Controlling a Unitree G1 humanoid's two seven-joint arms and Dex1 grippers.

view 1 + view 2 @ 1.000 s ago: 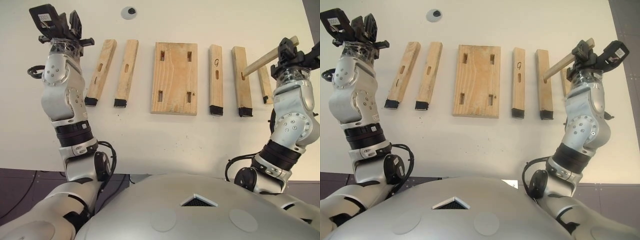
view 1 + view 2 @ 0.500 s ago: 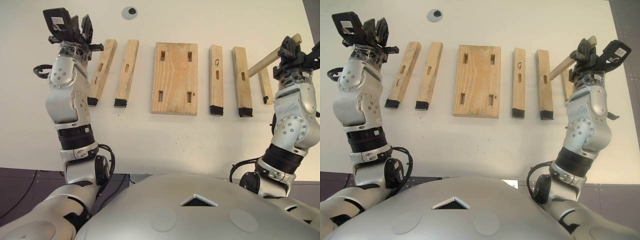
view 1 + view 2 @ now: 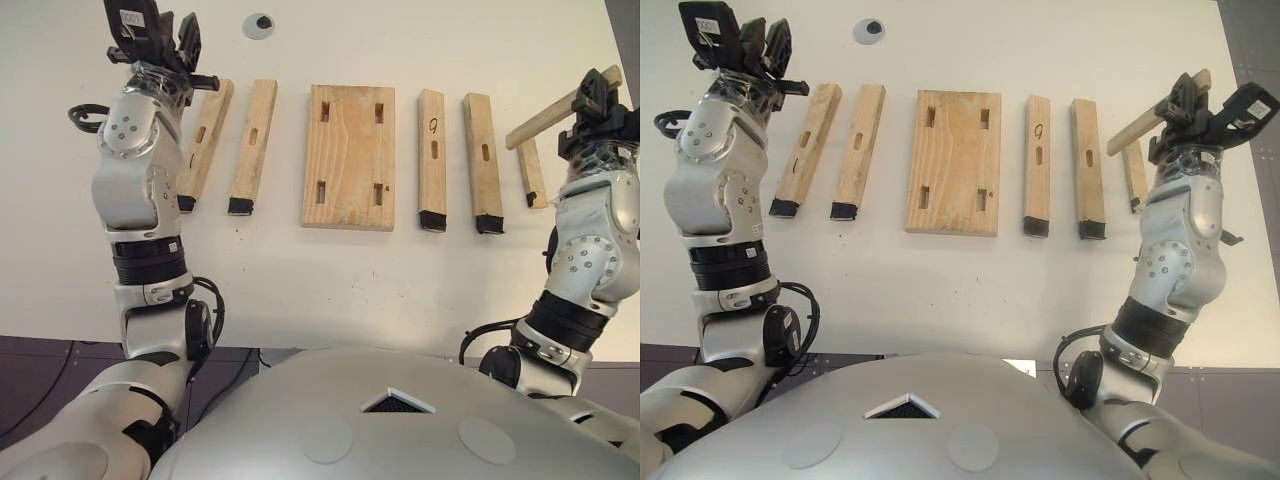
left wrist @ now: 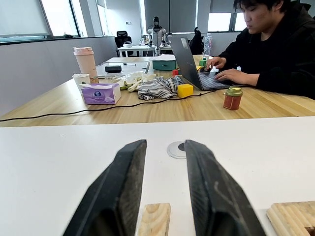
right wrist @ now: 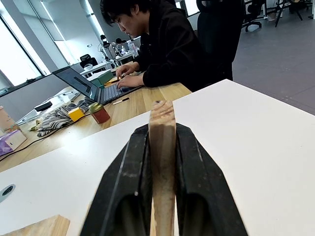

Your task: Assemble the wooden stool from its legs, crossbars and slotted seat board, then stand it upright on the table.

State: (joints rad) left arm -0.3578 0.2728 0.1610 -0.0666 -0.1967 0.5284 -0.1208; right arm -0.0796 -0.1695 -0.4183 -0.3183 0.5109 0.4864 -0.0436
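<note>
The slotted seat board lies flat mid-table. Two legs lie to its left and two more to its right. A short crossbar rests on the table at the far right. My right gripper is shut on another crossbar, holding it in the air just right of the rightmost leg; the bar stands between the right gripper's jaws. My left gripper is open above the far end of the leftmost leg.
A round grey grommet sits in the white table beyond the legs. The table's right edge runs close to my right arm. Bare table stretches in front of the parts.
My left arm has swung right and farther out, over the leftmost leg's far end. My right gripper has drawn the crossbar rightward, off the rightmost leg's slot.
</note>
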